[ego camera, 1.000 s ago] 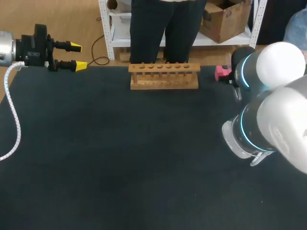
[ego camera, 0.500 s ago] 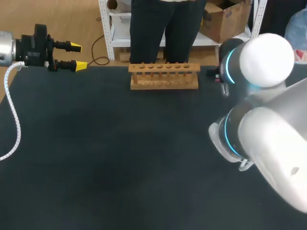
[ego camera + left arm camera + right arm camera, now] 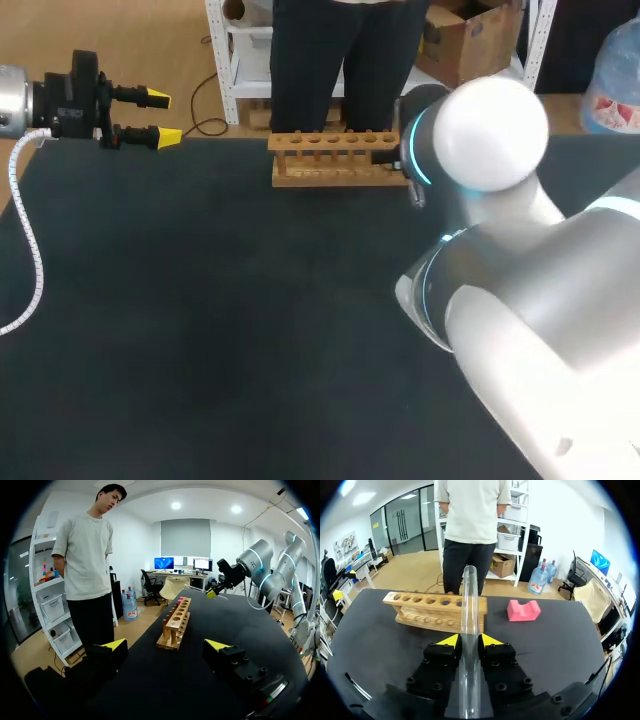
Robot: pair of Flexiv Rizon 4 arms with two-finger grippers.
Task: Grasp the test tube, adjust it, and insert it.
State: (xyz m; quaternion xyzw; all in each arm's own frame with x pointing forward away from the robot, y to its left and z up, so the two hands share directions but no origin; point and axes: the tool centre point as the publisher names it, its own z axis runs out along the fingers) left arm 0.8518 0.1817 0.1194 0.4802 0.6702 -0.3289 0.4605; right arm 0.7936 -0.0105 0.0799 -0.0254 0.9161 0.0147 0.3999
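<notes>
The right pincer (image 3: pixel 465 640) pinches the test tube (image 3: pixel 469 610) between its two yellow tips, one finger on each side of the glass. The tube is clear and lies along the fingers, with its far end pointing toward the wooden rack (image 3: pixel 435 611). The rack stands on the dark counter (image 3: pixel 200 300) near the far edge and has a row of holes on top. A pink block (image 3: pixel 523 610) lies on the counter beside the rack, a little apart from it. In the head view the right arm (image 3: pixel 480 140) comes in over the counter, and its big round joint covers the right end of the rack, so its pincer is hidden there. The left pincer (image 3: pixel 162 117) is spread wide. It hangs at the far left corner of the counter, well apart from the rack, with its fingers pointing toward it
</notes>
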